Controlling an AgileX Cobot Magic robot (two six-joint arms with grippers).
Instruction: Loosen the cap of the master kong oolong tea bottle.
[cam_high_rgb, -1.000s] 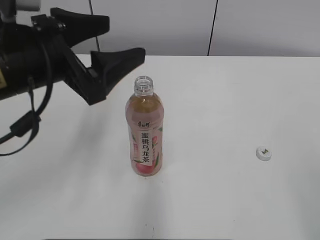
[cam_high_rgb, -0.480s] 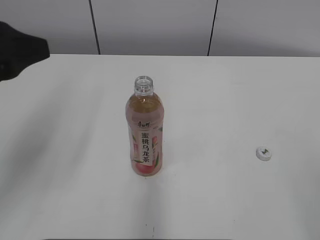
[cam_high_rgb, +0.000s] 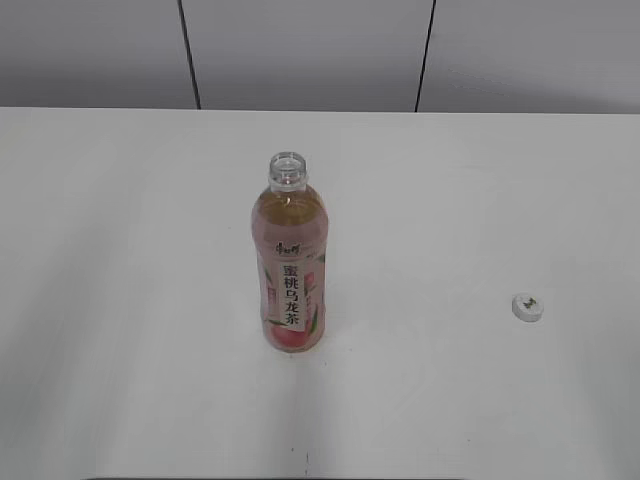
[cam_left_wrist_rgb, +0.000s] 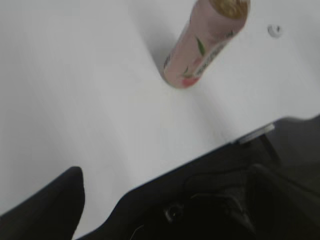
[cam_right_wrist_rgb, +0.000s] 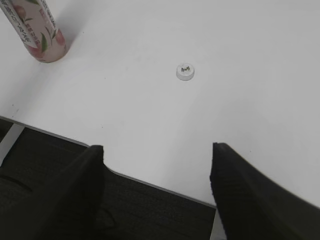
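On the white table (cam_high_rgb: 120, 300) | master kong oolong tea bottle (cam_high_rgb: 290, 262) standing upright, uncapped | cap (cam_high_rgb: 527, 307) lying well right of bottle | right gripper (cam_right_wrist_rgb: 157, 192) hanging spread | left gripper (cam_left_wrist_rgb: 75, 200): open.

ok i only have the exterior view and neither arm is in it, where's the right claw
observer: The right claw hangs over the front edge of the table, fingers spread wide and holding nothing.
operator: is the cap near it
observer: The cap lies on the table ahead of it, roughly in line with the gap, untouched.
operator: and the left claw
observer: The left claw shows blurred and dark, well clear of the bottle; it's open.
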